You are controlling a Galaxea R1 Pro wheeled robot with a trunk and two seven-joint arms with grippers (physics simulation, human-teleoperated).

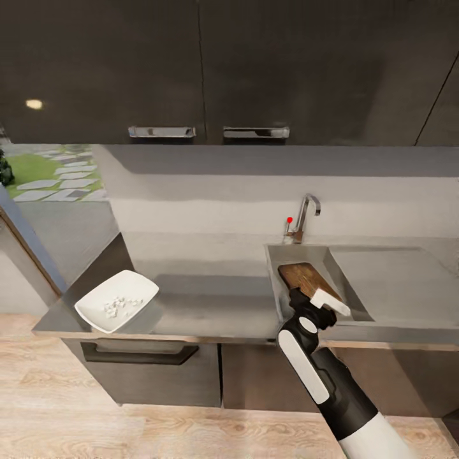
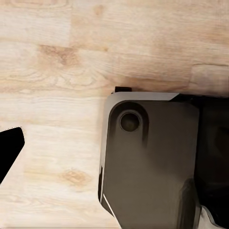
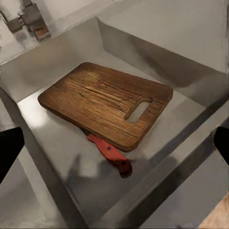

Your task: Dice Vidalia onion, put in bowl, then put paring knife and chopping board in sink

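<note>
The dark brown chopping board (image 1: 303, 277) (image 3: 105, 102) lies flat inside the sink (image 1: 275, 268), handle slot toward me. The paring knife's reddish handle (image 3: 110, 153) sticks out from under the board's near edge; its blade is hidden beneath the board. My right gripper (image 1: 322, 294) hovers over the sink's front rim, open, its dark fingers (image 3: 9, 150) spread wide with nothing between them. The white bowl (image 1: 143, 280) stands on the countertop (image 1: 210, 299) at the left, with diced onion (image 1: 121, 305) in it. My left gripper (image 2: 114, 155) hangs low over the wooden floor, one finger (image 2: 9, 150) at the view's edge.
The chrome tap (image 1: 305, 217) with its red knob (image 1: 289, 220) stands behind the sink, and the drainboard (image 1: 389, 274) lies to its right. Dark wall cabinets (image 1: 162, 132) hang above. My own grey base (image 2: 152, 162) sits below the left wrist.
</note>
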